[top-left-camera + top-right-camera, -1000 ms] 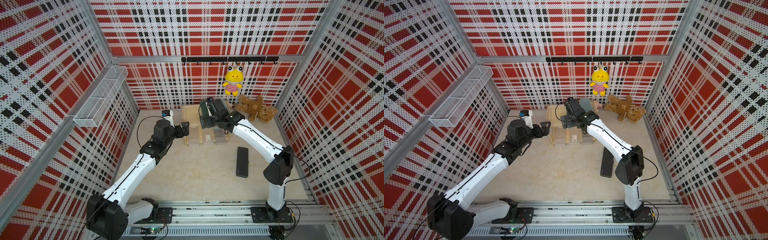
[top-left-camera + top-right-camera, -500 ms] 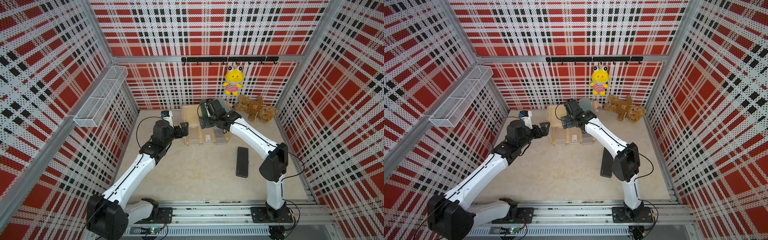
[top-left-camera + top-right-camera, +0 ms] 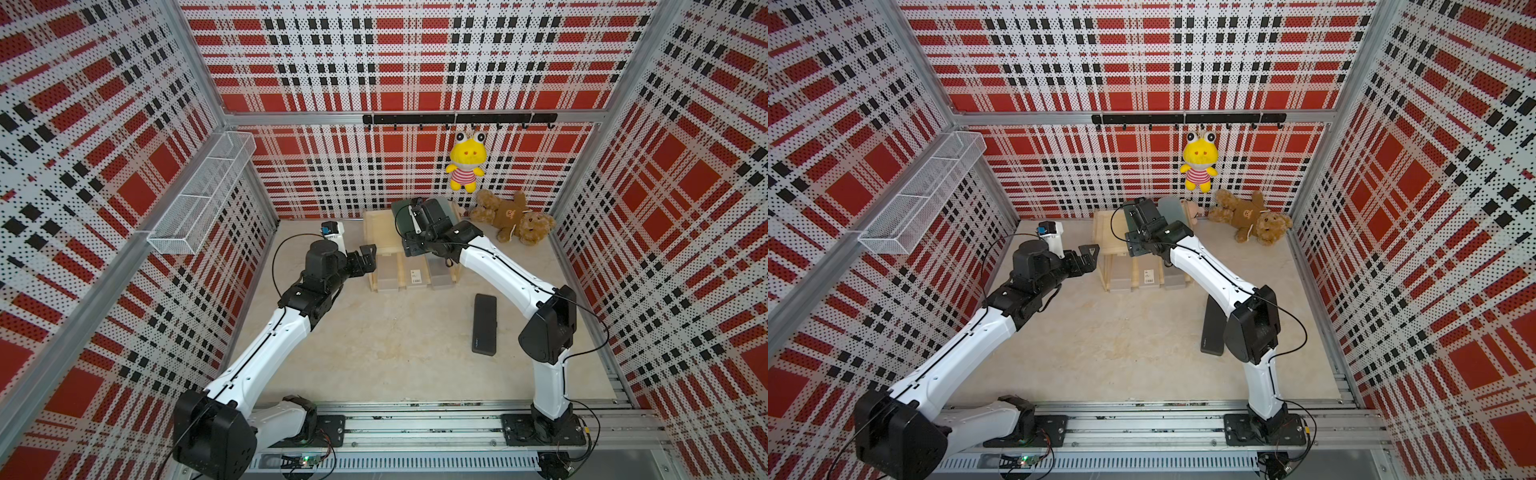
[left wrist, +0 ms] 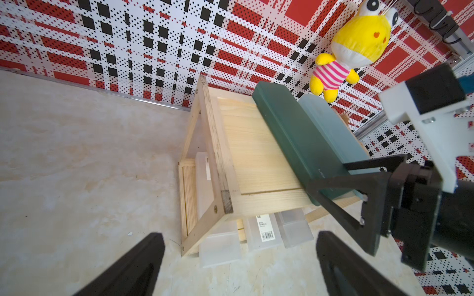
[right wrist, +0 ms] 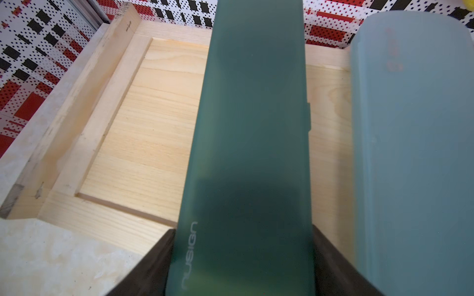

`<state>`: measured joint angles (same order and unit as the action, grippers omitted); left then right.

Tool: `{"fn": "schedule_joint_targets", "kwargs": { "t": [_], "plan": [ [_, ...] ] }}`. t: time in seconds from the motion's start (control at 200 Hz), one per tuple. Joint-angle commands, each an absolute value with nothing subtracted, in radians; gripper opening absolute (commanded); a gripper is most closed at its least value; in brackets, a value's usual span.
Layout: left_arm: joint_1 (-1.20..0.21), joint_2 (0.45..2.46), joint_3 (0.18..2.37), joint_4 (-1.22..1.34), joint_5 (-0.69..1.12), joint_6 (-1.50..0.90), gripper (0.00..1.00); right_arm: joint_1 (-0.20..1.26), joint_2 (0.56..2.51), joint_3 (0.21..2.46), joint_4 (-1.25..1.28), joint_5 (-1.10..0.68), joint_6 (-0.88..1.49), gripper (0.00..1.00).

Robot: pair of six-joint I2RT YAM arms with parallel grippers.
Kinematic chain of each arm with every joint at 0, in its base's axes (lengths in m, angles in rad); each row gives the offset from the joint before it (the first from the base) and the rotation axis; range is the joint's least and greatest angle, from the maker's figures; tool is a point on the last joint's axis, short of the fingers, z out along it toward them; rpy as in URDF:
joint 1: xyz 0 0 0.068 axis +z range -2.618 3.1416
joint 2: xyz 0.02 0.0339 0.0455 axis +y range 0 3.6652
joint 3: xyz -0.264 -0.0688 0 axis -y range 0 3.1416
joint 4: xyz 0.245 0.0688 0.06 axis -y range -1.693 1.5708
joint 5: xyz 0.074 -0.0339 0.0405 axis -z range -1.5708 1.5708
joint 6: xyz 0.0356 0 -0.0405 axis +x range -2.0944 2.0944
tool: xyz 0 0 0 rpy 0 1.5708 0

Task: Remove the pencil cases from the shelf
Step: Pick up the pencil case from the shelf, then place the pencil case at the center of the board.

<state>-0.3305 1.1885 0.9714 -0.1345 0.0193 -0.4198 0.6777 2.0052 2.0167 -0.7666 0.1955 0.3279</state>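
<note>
The pale wood shelf [image 3: 380,232] stands at the back of the table. On its top board lie a dark green pencil case [image 5: 254,115] and a light teal one [image 5: 410,128], side by side. My right gripper [image 5: 242,232] is shut on the near end of the green case, one finger against each long side. Three frosted cases [image 4: 220,246] [image 4: 264,230] [image 4: 295,228] stick out of the lower board. A black case [image 3: 484,324] lies flat on the table. My left gripper [image 4: 238,238] hangs open and holds nothing, just off the shelf's left front corner.
A brown teddy bear [image 3: 513,216] lies at the back right. A yellow plush [image 3: 465,166] hangs from the black hook rail [image 3: 457,119] above the shelf. A white wire basket [image 3: 203,199] is fixed to the left wall.
My right gripper's jaws have come together on the green case, and the right arm's elbow has shifted left. The left arm has not moved.
</note>
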Motion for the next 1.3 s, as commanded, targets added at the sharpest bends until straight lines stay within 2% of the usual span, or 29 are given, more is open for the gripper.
{"fn": "schedule_joint_targets", "kwargs": {
  "t": [0.0,0.23,0.606,0.812,0.967,1.137,1.293],
  "plan": [
    [-0.324,1.172,0.966,-0.112,0.030,-0.423,0.99,0.676,2.003,1.996,-0.762,0.186,0.337,0.38],
    [-0.324,1.169,0.974,-0.109,0.031,-0.429,0.99,0.709,1.874,1.909,-0.724,0.199,0.354,0.39],
    [-0.336,1.163,0.987,-0.104,0.037,-0.444,0.99,0.868,1.543,1.670,-0.741,0.323,0.454,0.41],
    [-0.351,1.147,0.987,-0.104,0.032,-0.451,0.99,0.941,1.339,1.431,-0.774,0.349,0.620,0.41],
    [-0.364,1.134,0.977,-0.104,0.028,-0.454,0.99,1.066,1.204,1.260,-0.825,0.411,0.807,0.42],
    [-0.393,1.121,0.966,-0.107,0.012,-0.460,0.99,1.207,1.127,1.148,-0.906,0.478,1.001,0.42],
    [-0.412,1.123,0.965,-0.107,0.002,-0.462,0.99,1.237,1.097,1.002,-0.891,0.466,1.094,0.42]
  ]
}}
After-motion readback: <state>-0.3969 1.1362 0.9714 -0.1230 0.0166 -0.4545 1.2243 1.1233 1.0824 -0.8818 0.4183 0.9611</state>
